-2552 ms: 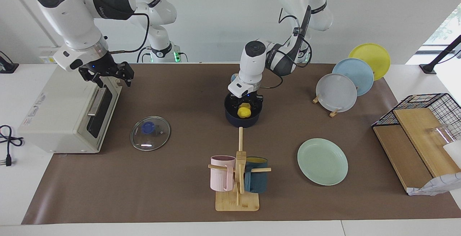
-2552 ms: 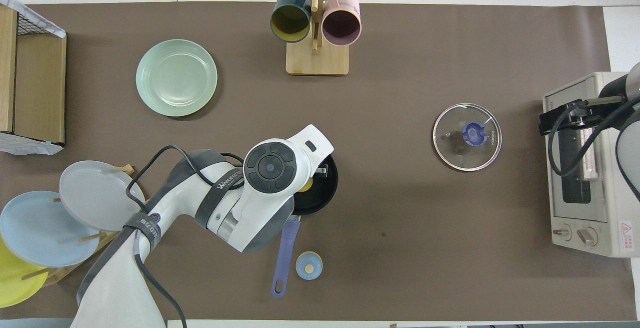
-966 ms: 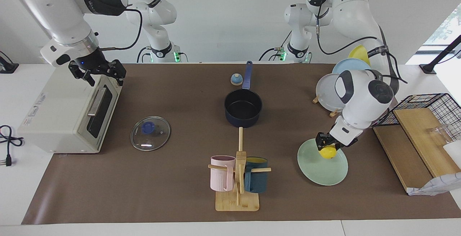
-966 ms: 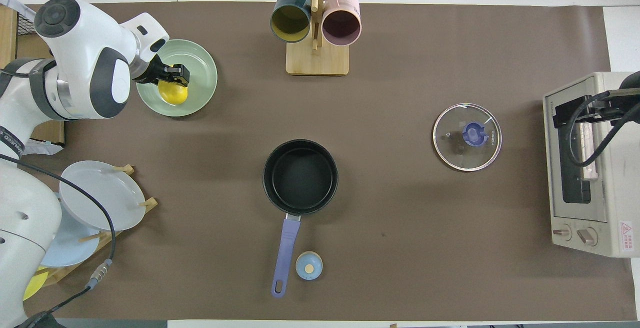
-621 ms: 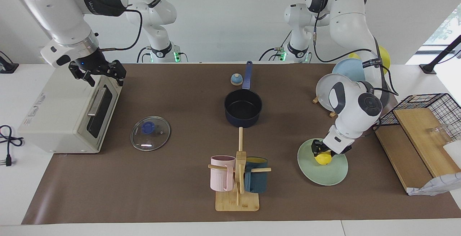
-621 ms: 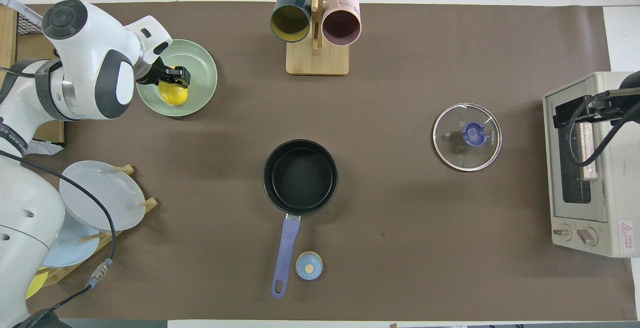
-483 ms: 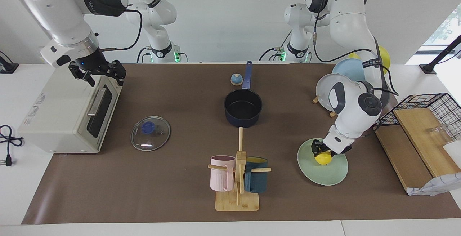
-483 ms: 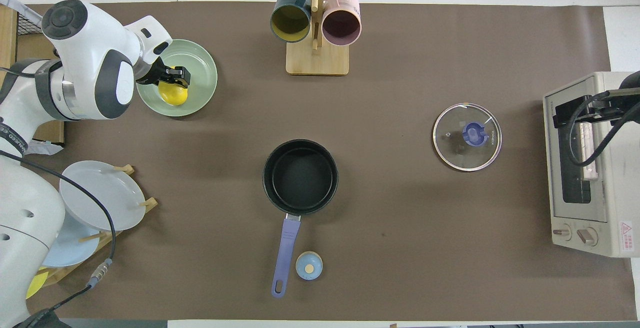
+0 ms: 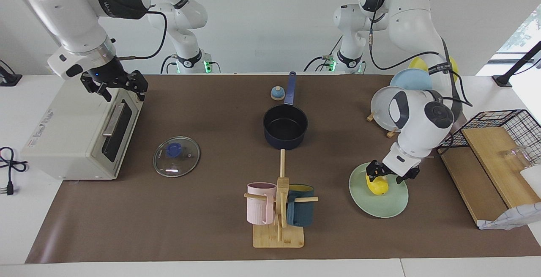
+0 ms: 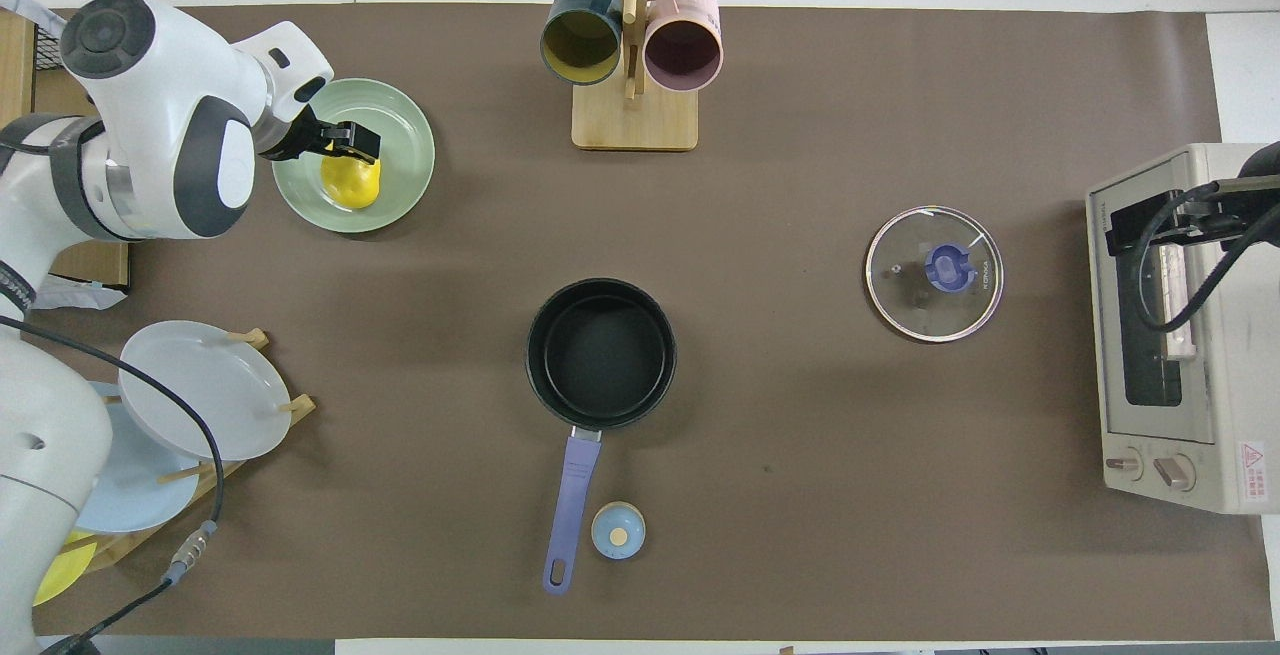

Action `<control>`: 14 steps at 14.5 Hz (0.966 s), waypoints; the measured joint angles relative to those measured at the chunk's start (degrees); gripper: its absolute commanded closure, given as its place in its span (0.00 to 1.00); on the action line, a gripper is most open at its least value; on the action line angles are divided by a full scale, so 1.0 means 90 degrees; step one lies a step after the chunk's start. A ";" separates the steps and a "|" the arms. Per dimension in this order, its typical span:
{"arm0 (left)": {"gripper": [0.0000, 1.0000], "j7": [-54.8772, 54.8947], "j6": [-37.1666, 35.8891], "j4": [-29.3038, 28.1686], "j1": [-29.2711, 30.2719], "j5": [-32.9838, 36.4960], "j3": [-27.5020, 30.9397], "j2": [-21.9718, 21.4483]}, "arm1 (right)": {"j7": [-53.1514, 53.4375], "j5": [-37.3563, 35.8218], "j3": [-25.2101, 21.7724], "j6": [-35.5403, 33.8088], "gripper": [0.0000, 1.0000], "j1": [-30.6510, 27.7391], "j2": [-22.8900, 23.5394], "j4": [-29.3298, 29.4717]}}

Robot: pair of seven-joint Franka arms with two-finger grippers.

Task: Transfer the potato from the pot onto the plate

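Nearest my bases, a rack of plates [image 9: 382,110] stands on edge at my left arm's end of the table. My left arm reaches out just above it, and a wire basket [image 9: 517,118] sits close beside the forearm. At the other end my right gripper [image 9: 114,86], fingers spread and empty, waits over the oven [image 9: 72,141].

Farther out, mid-table, the pot [image 9: 285,141] is empty, with its black inside bare.

Farther again, toward my left arm's end, lies the plate [image 9: 380,205]. The potato [image 9: 377,186] rests on it, off-centre, on the side nearer me. My left gripper [image 9: 391,175] hangs low over it with its fingers spread, pinching nothing. One finger is just beside the potato or touching it; I cannot tell which.

That finger is the main risk. The potato looks glossy and rounded, and the plate's rim is shallow. If I pull away sideways rather than straight up, the finger could nudge it. It might then roll over the rim onto the mat, undoing the transfer. A snagged finger could also drag or tip the light plate.

The second risk is the way home. If I swing back low or fast, my elbow or cable could clip the rack and topple its plates, or knock the basket.
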 measured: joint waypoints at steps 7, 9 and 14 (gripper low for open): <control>0.00 -0.0308 -0.2581 0.0088 0.0145 0.0002 0.0273 -0.2178 | 0.0000 0.0000 0.0000 0.0000 0.00 0.0000 0.0000 0.0000; 0.00 -0.0308 -0.3336 0.0074 0.0216 0.0005 0.0278 -0.2709 | 0.0000 0.0000 0.0000 0.0000 0.00 0.0000 0.0000 0.0000; 0.00 -0.0313 -0.4126 -0.0336 0.0243 0.0008 0.0269 -0.3466 | 0.0000 0.0000 0.0001 0.0000 0.00 0.0000 0.0000 0.0000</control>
